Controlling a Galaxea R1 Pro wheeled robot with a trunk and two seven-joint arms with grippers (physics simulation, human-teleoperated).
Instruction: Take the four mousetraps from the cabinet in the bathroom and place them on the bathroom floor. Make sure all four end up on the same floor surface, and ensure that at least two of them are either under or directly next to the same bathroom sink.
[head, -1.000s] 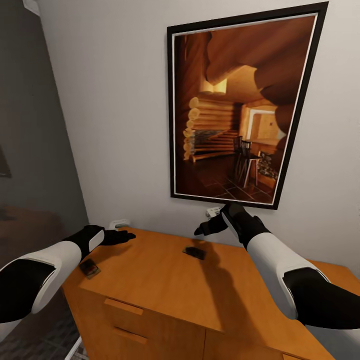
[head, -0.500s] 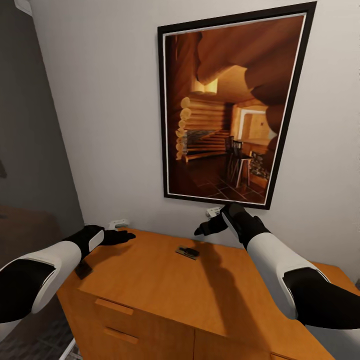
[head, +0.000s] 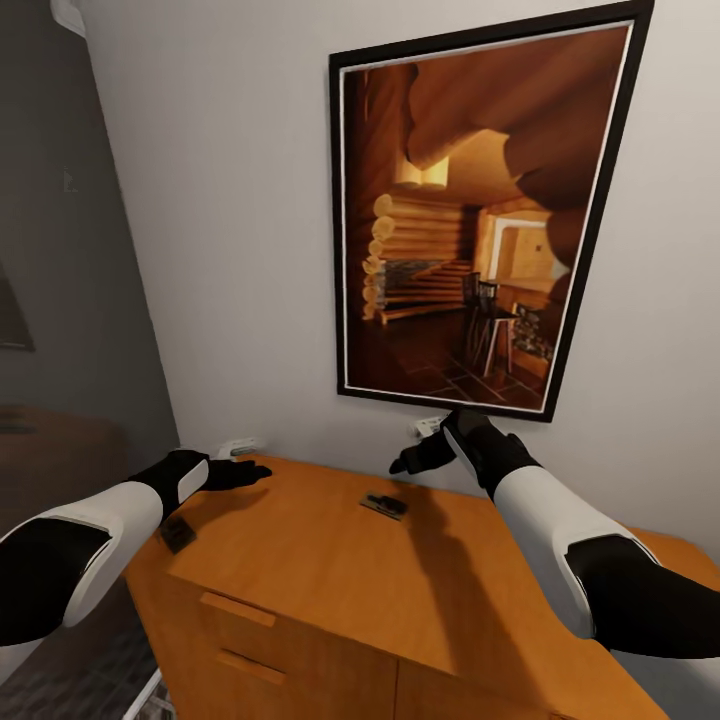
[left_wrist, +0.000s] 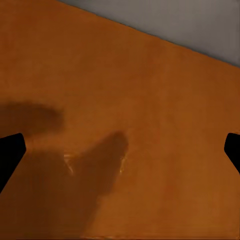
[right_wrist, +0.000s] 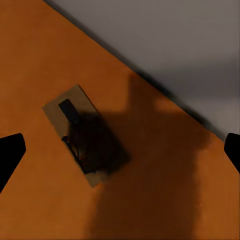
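I hover my left gripper (head: 250, 473), spread wide and empty, over the orange-brown wooden cabinet (head: 300, 560); one small brown wooden mousetrap (head: 177, 533) sits at its left edge. My right gripper (head: 408, 462), equally spread and empty, hangs above another mousetrap (right_wrist: 80, 135) near the far wall, lined up for pickup.

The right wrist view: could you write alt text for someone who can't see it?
A small flat tan wooden mousetrap with dark metal wire parts lies on the orange-brown wooden cabinet top, partly under a dark shadow. Two black gripper fingertips sit far apart at the frame's edges, and a grey wall lies behind the cabinet.
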